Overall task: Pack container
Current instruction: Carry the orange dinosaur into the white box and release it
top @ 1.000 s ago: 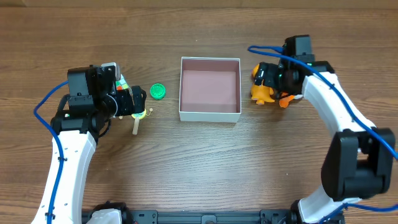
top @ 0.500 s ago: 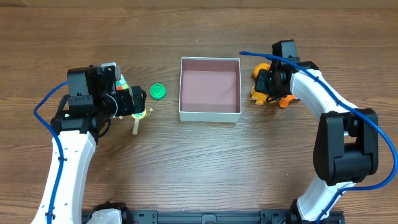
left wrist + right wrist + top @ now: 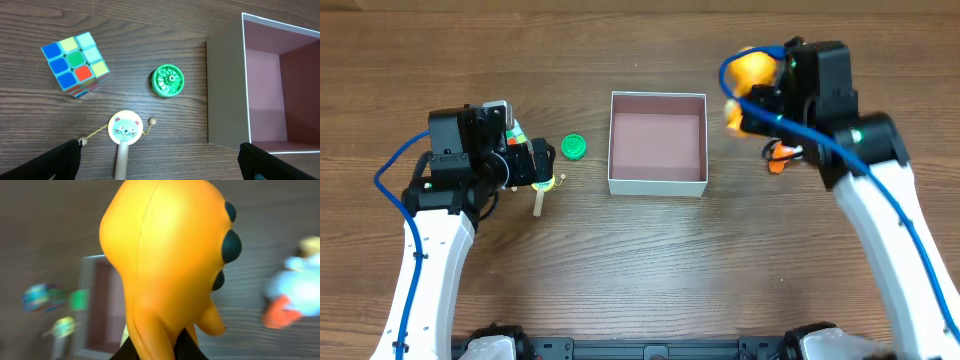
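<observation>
The container (image 3: 657,186), a shallow square box with white walls and a pinkish-brown inside, sits mid-table with nothing in it. My right gripper (image 3: 752,105) hangs just right of its far right corner, shut on an orange toy (image 3: 751,68) held off the table. In the right wrist view the orange toy (image 3: 165,255) fills the picture, with the right gripper (image 3: 152,346) pinching its lower end; the container (image 3: 100,305) is blurred behind. My left gripper (image 3: 159,148) stands open over a cat-faced rattle drum (image 3: 125,129), touching nothing.
Left of the container lie a colour cube (image 3: 76,64), a green wheel (image 3: 168,80) and the rattle drum (image 3: 546,184). A small orange and pale-blue toy (image 3: 778,160) rests on the wood right of the container, below my right arm.
My right gripper has shut on the orange toy and lifted it off the table, and the arm has swung up. The left arm has not moved.
</observation>
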Controlling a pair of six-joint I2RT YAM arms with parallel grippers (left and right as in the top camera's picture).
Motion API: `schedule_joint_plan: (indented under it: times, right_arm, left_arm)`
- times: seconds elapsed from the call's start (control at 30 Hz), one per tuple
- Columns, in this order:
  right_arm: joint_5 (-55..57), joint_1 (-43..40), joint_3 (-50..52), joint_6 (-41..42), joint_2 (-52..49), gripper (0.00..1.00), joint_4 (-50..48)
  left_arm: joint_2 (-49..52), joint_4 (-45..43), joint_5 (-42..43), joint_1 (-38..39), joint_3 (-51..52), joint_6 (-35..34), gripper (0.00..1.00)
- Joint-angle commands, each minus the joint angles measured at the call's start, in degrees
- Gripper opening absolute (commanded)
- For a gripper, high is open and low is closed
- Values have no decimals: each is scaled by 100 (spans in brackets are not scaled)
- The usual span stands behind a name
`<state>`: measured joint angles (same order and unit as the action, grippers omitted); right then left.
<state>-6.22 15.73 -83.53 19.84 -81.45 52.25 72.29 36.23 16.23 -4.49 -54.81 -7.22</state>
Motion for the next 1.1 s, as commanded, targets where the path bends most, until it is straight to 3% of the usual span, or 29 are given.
schedule_joint_plan:
  times: [0.0, 0.23, 0.5, 0.63, 0.7, 0.73, 0.77, 1.07]
  right_arm:
    - [-181, 719, 26, 570, -168, 9, -142]
    - [24, 1895, 175, 1158, -1587, 8, -1161]
    - [236, 2026, 175, 1320, -2800, 13, -2168]
    - [273, 2026, 175, 1320, -2874, 22, -2221]
    - [271, 2026, 175, 1320, -2874, 35, -2216]
    - [269, 2026, 175, 1320, -2874, 49, -2203]
    - [251, 2028, 175, 1316, -2874, 55, -2166]
    - [278, 2022, 162, 1003, -2605, 56, -2031]
  left_arm:
    - [35, -9, -13, 17, -160, -52, 100]
    - [35, -9, -13, 17, -160, -52, 100]
    - [35, -9, -13, 17, -160, -52, 100]
    - [35, -9, -13, 17, -160, -52, 100]
    - [35, -9, -13, 17, -160, -52, 100]
    - [35, -9, -13, 17, -160, -52, 100]
    - [35, -9, -13, 17, -160, -52, 100]
    - [35, -9, -13, 17, -160, -52, 100]
